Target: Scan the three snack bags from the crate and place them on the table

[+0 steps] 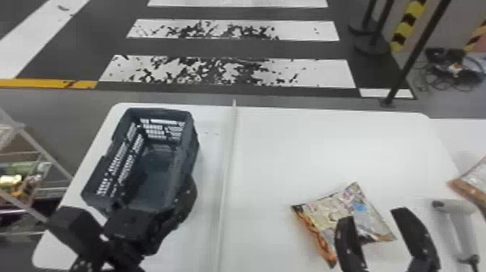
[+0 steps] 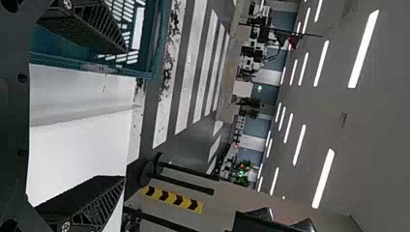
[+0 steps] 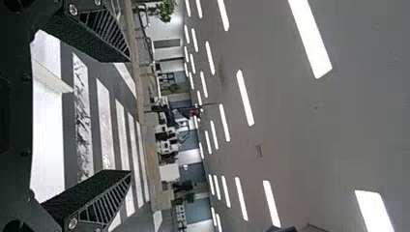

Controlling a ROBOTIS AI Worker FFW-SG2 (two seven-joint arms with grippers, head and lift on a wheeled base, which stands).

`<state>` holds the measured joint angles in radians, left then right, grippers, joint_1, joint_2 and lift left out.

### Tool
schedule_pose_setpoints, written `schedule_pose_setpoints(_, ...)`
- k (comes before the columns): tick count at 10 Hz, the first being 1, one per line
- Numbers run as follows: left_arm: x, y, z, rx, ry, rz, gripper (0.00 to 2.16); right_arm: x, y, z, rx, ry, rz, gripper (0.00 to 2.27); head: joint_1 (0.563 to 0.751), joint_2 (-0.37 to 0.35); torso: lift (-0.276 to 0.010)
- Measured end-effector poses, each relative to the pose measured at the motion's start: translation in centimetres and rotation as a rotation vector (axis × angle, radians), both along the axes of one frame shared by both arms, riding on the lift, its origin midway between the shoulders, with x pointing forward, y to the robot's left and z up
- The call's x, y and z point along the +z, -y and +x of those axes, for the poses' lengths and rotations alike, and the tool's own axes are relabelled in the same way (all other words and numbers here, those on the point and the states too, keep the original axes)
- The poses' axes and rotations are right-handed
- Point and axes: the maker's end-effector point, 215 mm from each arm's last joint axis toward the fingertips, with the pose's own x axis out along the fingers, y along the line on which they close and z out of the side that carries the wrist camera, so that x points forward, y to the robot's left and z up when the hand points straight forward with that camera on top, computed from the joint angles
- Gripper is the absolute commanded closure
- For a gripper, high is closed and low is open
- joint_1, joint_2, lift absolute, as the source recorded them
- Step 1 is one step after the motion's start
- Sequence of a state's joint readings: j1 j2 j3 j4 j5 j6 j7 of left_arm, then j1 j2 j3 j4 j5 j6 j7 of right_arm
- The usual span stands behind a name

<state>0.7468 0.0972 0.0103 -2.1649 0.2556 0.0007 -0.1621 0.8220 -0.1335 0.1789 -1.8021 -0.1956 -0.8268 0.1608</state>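
1. The right gripper is spread with nothing between its fingers; its left finger overlaps the near snack bag in the head view, contact unclear.
2. That bag lies flat on the bench, mostly to the gripper's left; its long axis is hard to judge, but its orange edge slants from far left to near right.
3. The scanner and another bag sit to the right.
4. The left gripper, also spread, is by the crate; the right arm is nearer for a regrasp.
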Motion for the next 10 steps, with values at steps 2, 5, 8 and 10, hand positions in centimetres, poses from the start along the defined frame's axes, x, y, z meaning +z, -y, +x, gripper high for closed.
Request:
schedule_pose_setpoints(2, -0.3, 1.7, -0.2, -0.017, -0.011, 0.016, 0.07, -3.4, -4.5, 0.8, 0.1, -0.128, -0.021, 2.19, 0.695, 0.104, -0.037)
schedule_pose_setpoints(5, 0.1, 2.8, -0.2, -0.044, -0.003, 0.016, 0.07, -11.4, -9.0, 1.9, 0.203, -0.36, -0.067, 2.24, 0.695, 0.176, -0.037)
schedule_pose_setpoints(8, 0.0, 4.3, 0.0, -0.077, -0.011, 0.016, 0.07, -15.3, -9.4, 1.2, 0.203, -0.444, -0.072, 2.25, 0.695, 0.17, -0.037)
schedule_pose_setpoints(10, -0.5, 5.1, -0.1, -0.092, -0.026, 0.025, 0.07, -18.5, -8.0, 1.7, 0.172, -0.494, -0.09, 2.25, 0.695, 0.13, -0.037)
